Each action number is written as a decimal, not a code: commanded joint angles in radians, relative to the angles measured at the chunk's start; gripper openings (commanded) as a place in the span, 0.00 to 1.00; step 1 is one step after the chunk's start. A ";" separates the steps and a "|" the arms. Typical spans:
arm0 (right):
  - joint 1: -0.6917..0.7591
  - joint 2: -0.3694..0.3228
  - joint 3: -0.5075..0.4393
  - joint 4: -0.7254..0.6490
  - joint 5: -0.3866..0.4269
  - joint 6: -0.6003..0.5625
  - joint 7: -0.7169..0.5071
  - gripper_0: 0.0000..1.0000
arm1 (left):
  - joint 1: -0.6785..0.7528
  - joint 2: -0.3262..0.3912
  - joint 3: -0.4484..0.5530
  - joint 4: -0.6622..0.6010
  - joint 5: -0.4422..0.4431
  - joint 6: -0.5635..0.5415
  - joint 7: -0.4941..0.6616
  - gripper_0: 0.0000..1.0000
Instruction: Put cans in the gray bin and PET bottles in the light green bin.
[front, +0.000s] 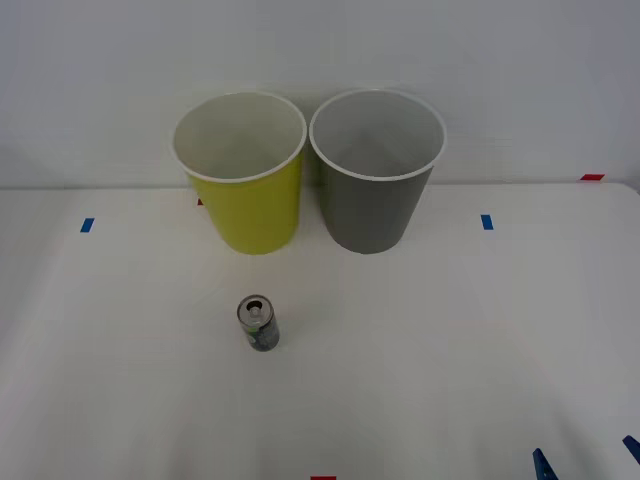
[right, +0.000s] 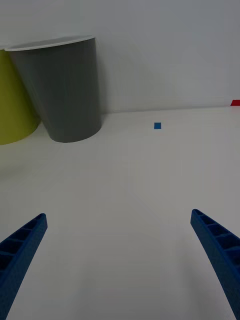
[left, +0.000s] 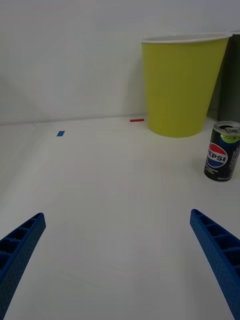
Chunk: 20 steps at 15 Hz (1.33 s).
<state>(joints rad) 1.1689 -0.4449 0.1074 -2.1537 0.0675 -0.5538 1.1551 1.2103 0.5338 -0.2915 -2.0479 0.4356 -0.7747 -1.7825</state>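
A small can (front: 258, 322) with a silver top and a dark printed side stands upright on the white table, in front of the light green bin (front: 250, 215). The gray bin (front: 370, 215) stands just right of that bin, and both are upright with pale insides. My left gripper (left: 117, 215) is open, with the can (left: 222, 157) and the light green bin (left: 182, 85) ahead of it and off to one side. My right gripper (front: 588, 458) is open at the table's near right corner, with the gray bin (right: 65, 90) far ahead of it (right: 118, 215). PET bottles are out of view.
Blue tape marks (front: 87, 225) (front: 487, 222) lie on the table left and right of the bins. Red tape marks (front: 592, 177) (front: 323, 478) sit at the far right edge and the near edge. A white wall rises close behind the bins.
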 joint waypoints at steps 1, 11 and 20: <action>0.000 0.000 0.000 0.000 0.000 0.000 0.000 1.00 | 0.000 0.000 0.000 0.000 0.000 0.000 0.000 1.00; 0.000 0.000 0.000 0.000 0.000 0.000 0.000 1.00 | -0.046 0.080 -0.008 0.052 -0.011 -0.025 0.002 1.00; 0.000 0.000 0.000 0.000 0.000 0.000 0.000 1.00 | -0.468 0.410 -0.164 0.247 0.014 -0.041 0.011 1.00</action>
<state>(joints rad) 1.1689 -0.4449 0.1074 -2.1536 0.0675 -0.5538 1.1551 0.8104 0.9141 -0.4044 -1.8439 0.4345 -0.8154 -1.7764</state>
